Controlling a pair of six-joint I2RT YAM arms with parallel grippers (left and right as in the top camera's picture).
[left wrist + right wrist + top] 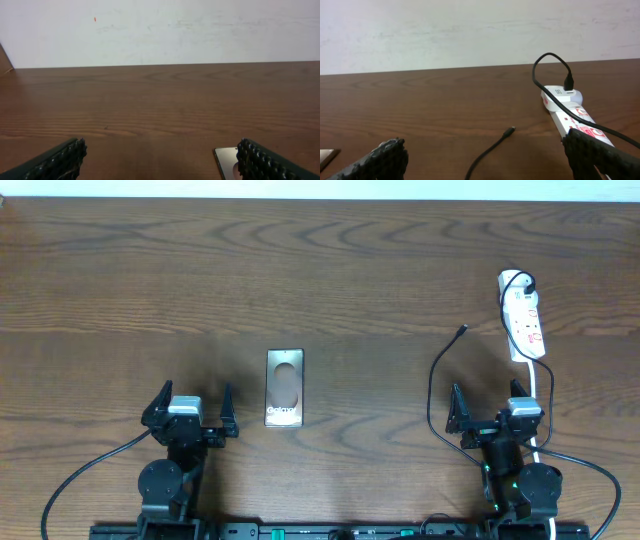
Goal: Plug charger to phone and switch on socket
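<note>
Fingers (377,161) apart, charger (509,132) tip near socket (525,325)

Phone (285,388) flat on table (330,270), charger (461,332) tip near socket (524,315)

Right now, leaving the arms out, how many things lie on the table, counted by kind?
Phone: 1
Charger cable: 1
Power strip: 1
Total: 3
</note>
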